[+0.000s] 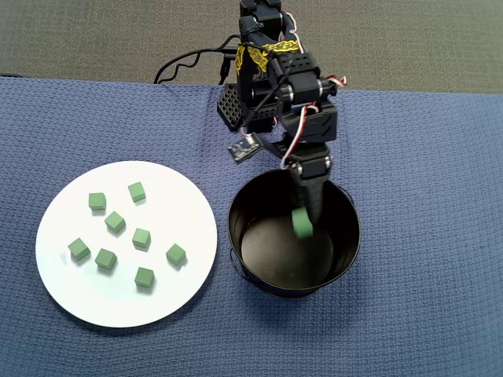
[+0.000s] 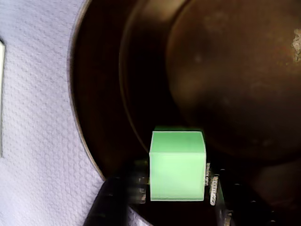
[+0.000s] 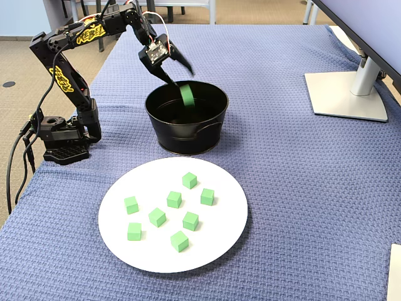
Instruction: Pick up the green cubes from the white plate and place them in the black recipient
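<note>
Green cube (image 2: 177,165), seemingly light and rigid, was pinched on opposite flat faces by gripper (image 2: 178,186) jaws, lower centre, above black recipient (image 2: 101,113).

Green cube (image 2: 177,165) between the hand's (image 2: 178,188) fingers, above the black pot's (image 2: 225,80) shiny inside.

My arm (image 3: 62,75) is matte black plastic with yellow patterned lettering along its links. Red, white and black wires loop between my joints, and a small circuit board (image 1: 243,149) sits just behind my dark-fingered gripper (image 1: 305,214).
</note>
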